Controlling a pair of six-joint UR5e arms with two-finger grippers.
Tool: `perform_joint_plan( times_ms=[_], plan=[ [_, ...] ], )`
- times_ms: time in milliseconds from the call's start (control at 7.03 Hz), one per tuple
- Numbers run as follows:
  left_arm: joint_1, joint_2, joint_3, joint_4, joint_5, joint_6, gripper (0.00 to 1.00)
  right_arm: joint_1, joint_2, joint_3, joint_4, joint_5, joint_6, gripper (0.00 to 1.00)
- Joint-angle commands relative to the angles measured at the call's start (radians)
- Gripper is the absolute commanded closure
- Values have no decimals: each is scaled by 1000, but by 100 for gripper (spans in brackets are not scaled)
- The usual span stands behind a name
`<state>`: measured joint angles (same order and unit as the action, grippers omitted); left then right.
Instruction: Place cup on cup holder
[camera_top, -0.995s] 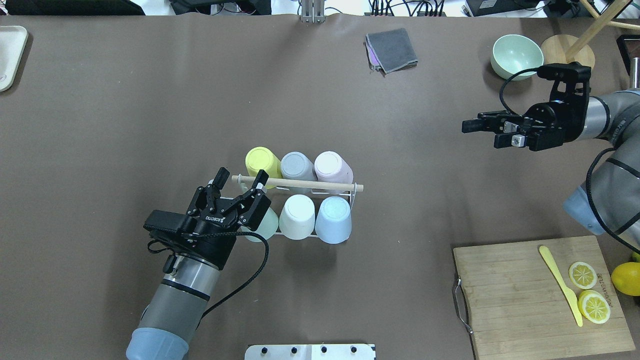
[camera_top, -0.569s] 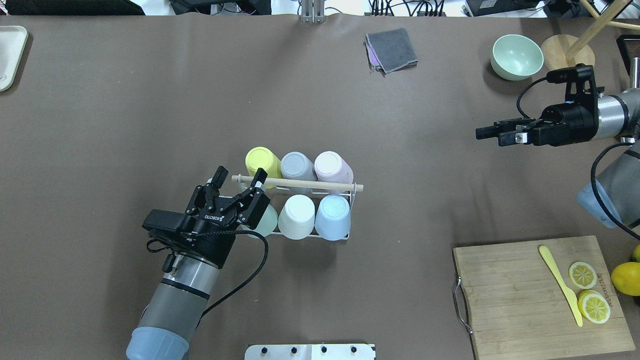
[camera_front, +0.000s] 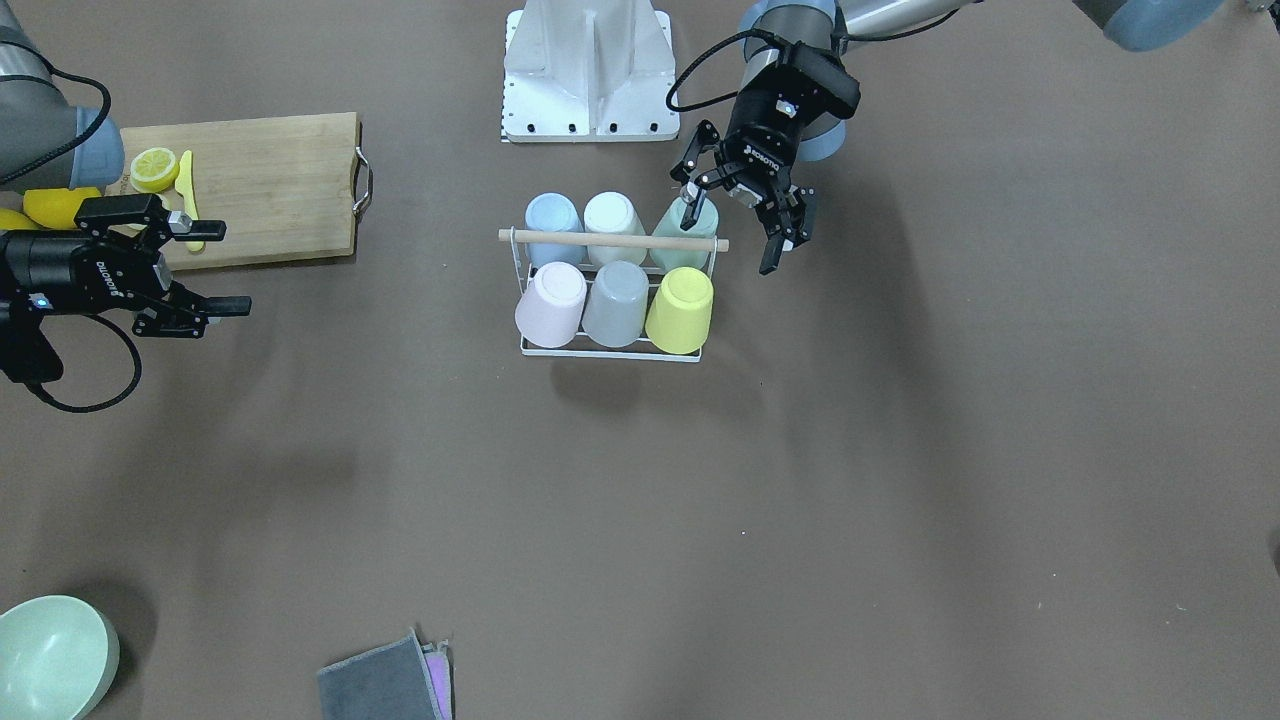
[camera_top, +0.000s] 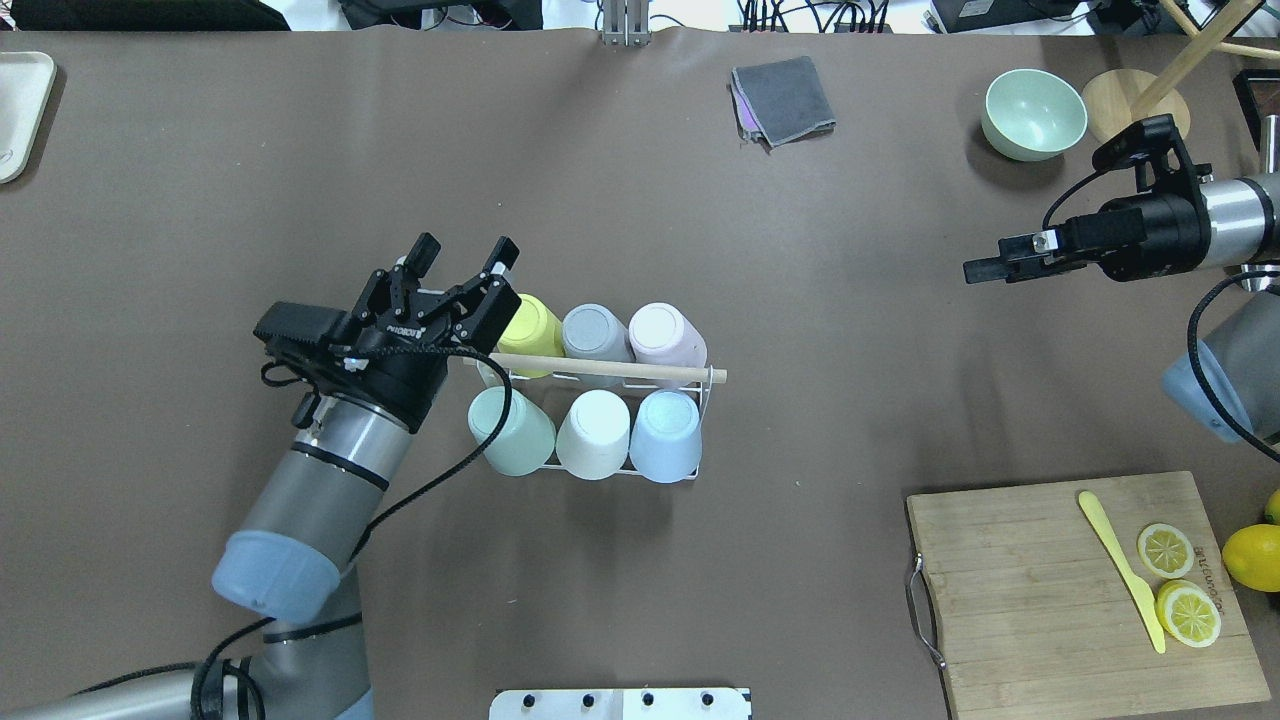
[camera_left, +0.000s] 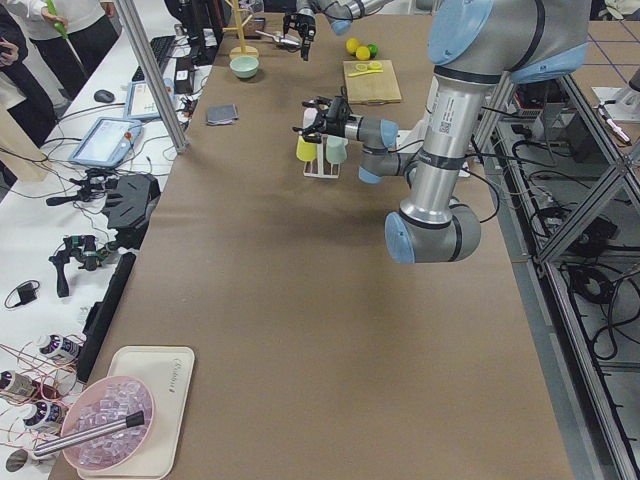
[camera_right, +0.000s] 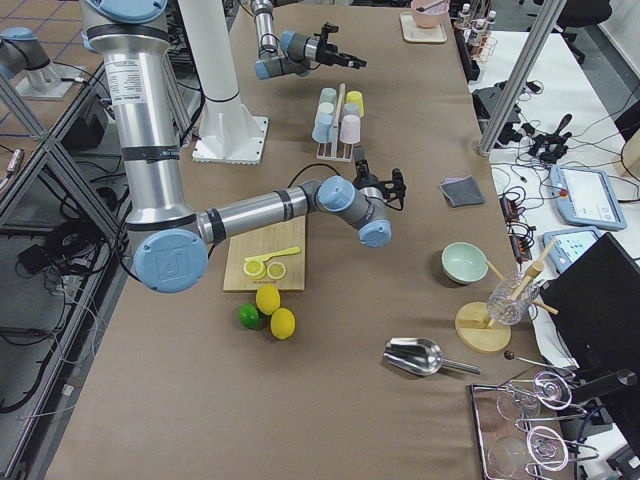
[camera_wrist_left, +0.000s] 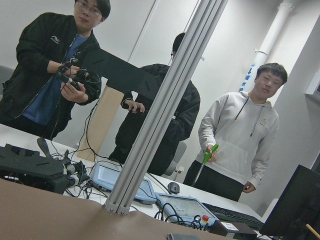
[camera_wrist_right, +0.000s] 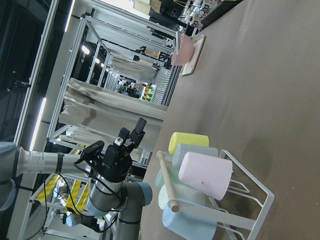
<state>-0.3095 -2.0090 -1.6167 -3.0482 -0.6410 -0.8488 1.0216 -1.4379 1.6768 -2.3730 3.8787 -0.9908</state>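
The white wire cup holder (camera_top: 708, 385) with its wooden rod (camera_top: 600, 368) stands mid-table and holds six upturned cups. The mint green cup (camera_top: 510, 432) sits on its near left prong, beside a white cup (camera_top: 595, 432) and a blue cup (camera_top: 665, 435). My left gripper (camera_top: 465, 250) is open and empty. It hovers above the holder's left end, apart from the cups; it also shows in the front view (camera_front: 730, 240), over the mint cup (camera_front: 700, 222). My right gripper (camera_front: 235, 268) is open and empty, far off at the right (camera_top: 975, 270).
A yellow cup (camera_top: 530, 322), a grey cup (camera_top: 595, 330) and a pink cup (camera_top: 665, 335) fill the far row. A cutting board (camera_top: 1050, 590) with lemon slices lies near right. A green bowl (camera_top: 1033, 112) and a grey cloth (camera_top: 785, 98) lie at the far edge.
My left gripper has risen and moved away from the mint cup toward the far side, leaving the cup on the holder. My right arm has drawn back to the right and turned its wrist.
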Motion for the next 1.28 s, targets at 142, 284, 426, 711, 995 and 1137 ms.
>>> perform_joint_plan(
  times_ms=[142,284,426,711,995,1137],
  plan=[
    [-205,24,70,-3,-250,-10,2,11,5,4,0,-16,330,2],
    [-259,64,83,2,-314,-10,2,47,42,4,0,-51,448,2],
    [-313,111,107,3,-404,-6,3,87,53,7,0,-120,594,2],
    [-393,157,142,23,-552,1,3,121,54,21,-6,-308,655,2],
    [-440,161,161,165,-665,-6,2,175,51,41,-3,-509,653,1],
    [-479,170,161,230,-736,-9,2,172,51,35,-17,-565,667,2]
  ],
)
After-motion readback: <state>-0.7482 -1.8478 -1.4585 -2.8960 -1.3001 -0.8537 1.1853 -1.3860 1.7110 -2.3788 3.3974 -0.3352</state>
